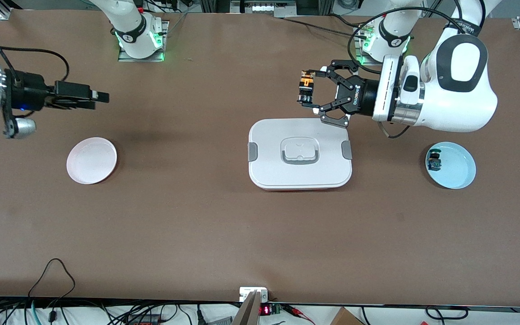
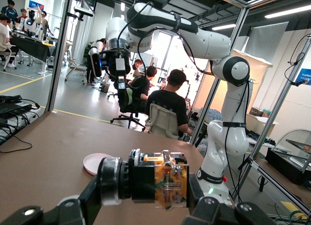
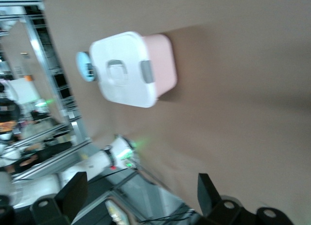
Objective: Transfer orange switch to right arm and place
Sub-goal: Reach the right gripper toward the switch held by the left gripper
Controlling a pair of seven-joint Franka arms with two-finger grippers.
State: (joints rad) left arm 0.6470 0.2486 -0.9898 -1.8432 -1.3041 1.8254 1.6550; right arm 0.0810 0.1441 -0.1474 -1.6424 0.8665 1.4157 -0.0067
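Left claw (image 1: 308,94) grips the orange switch (image 1: 305,90) in the air, the white box (image 1: 300,153) below it. Right claw (image 1: 102,96) hangs open above the pink plate (image 1: 91,160).

Orange switch (image 1: 305,89) (black cap end, tan-orange body) held sideways above the table

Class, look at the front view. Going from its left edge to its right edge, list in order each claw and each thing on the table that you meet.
Right claw, open, up over the table → pink plate → white lidded box → left claw, shut on the orange switch → blue plate holding a small blue-bodied switch.
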